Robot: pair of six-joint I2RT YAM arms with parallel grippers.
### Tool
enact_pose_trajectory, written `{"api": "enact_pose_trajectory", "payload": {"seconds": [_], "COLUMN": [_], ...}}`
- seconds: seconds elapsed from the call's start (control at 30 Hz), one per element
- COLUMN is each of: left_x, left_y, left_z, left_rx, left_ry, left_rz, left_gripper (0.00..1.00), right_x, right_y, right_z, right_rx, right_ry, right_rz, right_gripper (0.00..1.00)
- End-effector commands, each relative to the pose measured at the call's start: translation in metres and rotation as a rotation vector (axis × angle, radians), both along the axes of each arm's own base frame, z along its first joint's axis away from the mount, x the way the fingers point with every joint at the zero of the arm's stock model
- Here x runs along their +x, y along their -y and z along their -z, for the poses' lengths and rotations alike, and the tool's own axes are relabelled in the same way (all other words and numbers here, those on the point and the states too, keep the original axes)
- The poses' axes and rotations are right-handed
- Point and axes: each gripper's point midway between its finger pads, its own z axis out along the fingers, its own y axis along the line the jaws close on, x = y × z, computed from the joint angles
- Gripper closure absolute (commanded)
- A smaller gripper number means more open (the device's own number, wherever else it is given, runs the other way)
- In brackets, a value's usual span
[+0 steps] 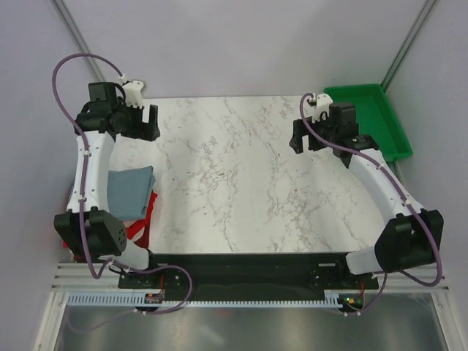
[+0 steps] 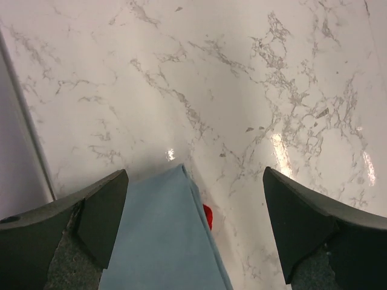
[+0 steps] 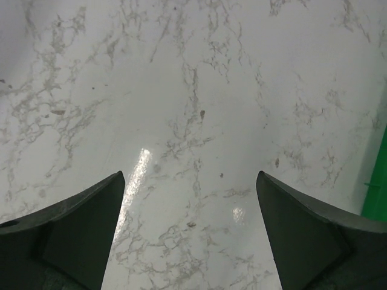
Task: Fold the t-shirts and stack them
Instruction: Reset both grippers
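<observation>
We see the left tool over the far-left corner of the marble surface, its jaws spread wide and holding nothing. The left wrist view shows the same: the left tool is released, with marble and a corner of cloth showing between its two dark fingers. The slate blue-grey t-shirt lies folded at the left edge of the surface, nearer the arm bases than the left tool and partly hidden by the left arm. A red t-shirt lies beneath it, showing only as a fringe along its right and near sides.

From the left wrist, a corner of the blue-grey t-shirt reaches up from the bottom of the view into the gap between the fingers, closer to the left finger than to the right. A small spot of the red t-shirt peeks out at its right edge. The finger does not touch the cloth (it is well above the surface).

The right tool is over the far-right part of the surface, well apart from both shirts and near the green tray. In its own view the right tool is likewise released, with only marble between its jaws and a sliver of the green tray at the right edge.
</observation>
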Motion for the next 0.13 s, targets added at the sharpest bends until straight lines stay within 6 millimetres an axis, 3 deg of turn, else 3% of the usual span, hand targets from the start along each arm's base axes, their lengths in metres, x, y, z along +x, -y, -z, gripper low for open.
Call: {"api": "enact_pose_trajectory", "payload": {"seconds": [0.0, 0.1], "left_x": [0.0241, 0.0331], "left_y": [0.0196, 0.0231], "left_z": [-0.0209, -0.0155], "left_rx": [-0.102, -0.134], "left_ry": [0.086, 0.094], "left_rz": [0.022, 0.021], "left_gripper": [0.00, 0.00], "right_x": [0.0033, 0.0048], "right_y": [0.0125, 0.0129], "right_z": [0.0065, 0.0121], "right_rx": [-0.104, -0.143], "right_ry": [-0.051, -0.065], "right_rz": [0.029, -0.003], "right_gripper": [0.02, 0.02]}}
